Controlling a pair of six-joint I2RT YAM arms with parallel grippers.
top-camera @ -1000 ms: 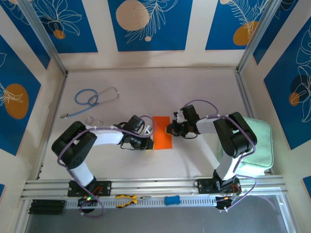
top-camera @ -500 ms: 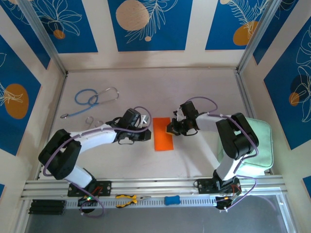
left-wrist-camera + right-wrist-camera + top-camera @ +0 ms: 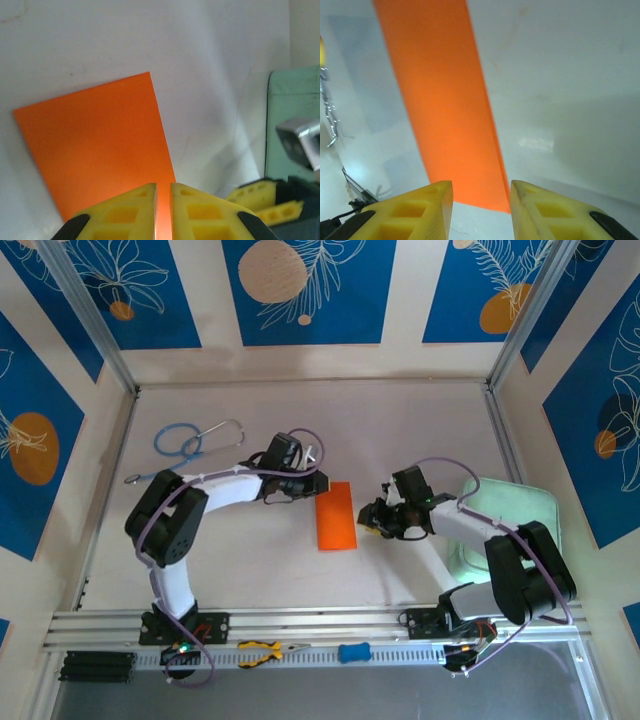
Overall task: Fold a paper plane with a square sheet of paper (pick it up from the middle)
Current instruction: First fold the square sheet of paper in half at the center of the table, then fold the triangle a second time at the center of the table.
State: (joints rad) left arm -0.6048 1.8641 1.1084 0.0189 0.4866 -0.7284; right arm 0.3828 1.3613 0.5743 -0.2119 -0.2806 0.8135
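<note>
Top view: the paper [image 3: 337,517] lies flat on the surface [image 3: 420,430] between my two arms. It is a narrow rectangle rather than a square, so I judge the first half-fold is made. The left fingers [image 3: 314,481] sit at its far left corner. The right fingers [image 3: 372,524] are just beside its right edge, toward the near end. I read that as one arm placed over the sheet while the other lines up for the next crease. The pad [image 3: 520,502] lies well apart to the right, partly under the right arm.

Left wrist view: my left fingers are almost together, with only a thin slit between them and orange showing through it. They hang over the near edge of the paper. They do not pinch that edge, but I cannot tell whether they press it. The sheet itself looks flat.

Right wrist view: the right fingers stand apart with nothing between them. The paper runs away ahead as a long strip, its near end in line with the gap, ready for a grab.

I see no container here; the paper rests bare on the surface.
</note>
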